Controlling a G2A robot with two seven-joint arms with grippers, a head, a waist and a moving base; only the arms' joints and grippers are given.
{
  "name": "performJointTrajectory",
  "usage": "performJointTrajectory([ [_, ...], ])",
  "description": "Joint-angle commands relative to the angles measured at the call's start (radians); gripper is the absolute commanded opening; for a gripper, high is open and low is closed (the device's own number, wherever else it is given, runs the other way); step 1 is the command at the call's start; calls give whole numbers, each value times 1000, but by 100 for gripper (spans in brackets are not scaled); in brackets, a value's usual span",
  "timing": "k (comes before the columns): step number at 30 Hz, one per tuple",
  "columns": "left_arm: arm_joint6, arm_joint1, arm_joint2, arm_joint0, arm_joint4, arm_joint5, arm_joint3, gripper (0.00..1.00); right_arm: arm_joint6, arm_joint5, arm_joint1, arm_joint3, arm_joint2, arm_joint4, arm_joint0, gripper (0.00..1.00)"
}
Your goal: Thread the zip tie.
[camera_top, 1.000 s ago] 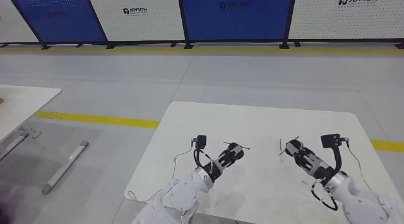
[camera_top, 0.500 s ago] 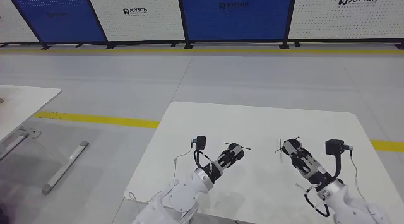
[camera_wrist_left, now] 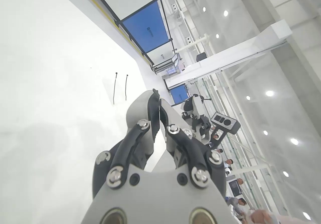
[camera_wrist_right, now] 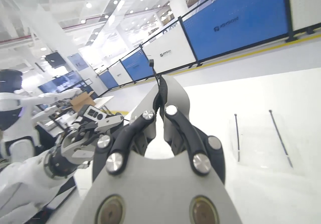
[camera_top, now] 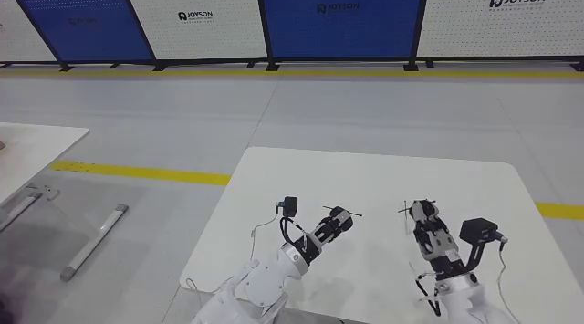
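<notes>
Blue and white panels [camera_top: 342, 9] are lining a grey floor [camera_top: 274, 114] where a yellow line [camera_top: 137, 172] is running; ceiling lights [camera_wrist_left: 269, 93], seemingly round, are glowing.

**Both grippers pinched shut above the table**

The left arm [camera_top: 274, 274] crosses the table's [camera_top: 365, 169] near edge and angles toward its far side. The left gripper [camera_top: 339, 219] sits above the table's near middle, its fingers closed on the left tie [camera_top: 354, 214]. The right arm [camera_top: 456, 295] stands closer to the table's right edge. The right gripper [camera_top: 415, 210] also points toward the far side, its pads squeezing the right tie [camera_wrist_right: 151, 63]. The two grippers are apart.
</notes>
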Motion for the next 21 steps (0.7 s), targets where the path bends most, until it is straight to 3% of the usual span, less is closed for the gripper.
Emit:
performJointTrajectory([
  [1,0,0,0,0,0,0,0,0,3,-1,0,0,1,3,0,0],
  [10,0,0,0,0,0,0,0,0,3,-1,0,0,1,3,0,0],
  [16,113,-10,37,-12,117,21,19,0,3,-1,0,0,1,3,0,0],
  [21,120,-11,43,-15,119,21,23,0,3,-1,0,0,1,3,0,0],
])
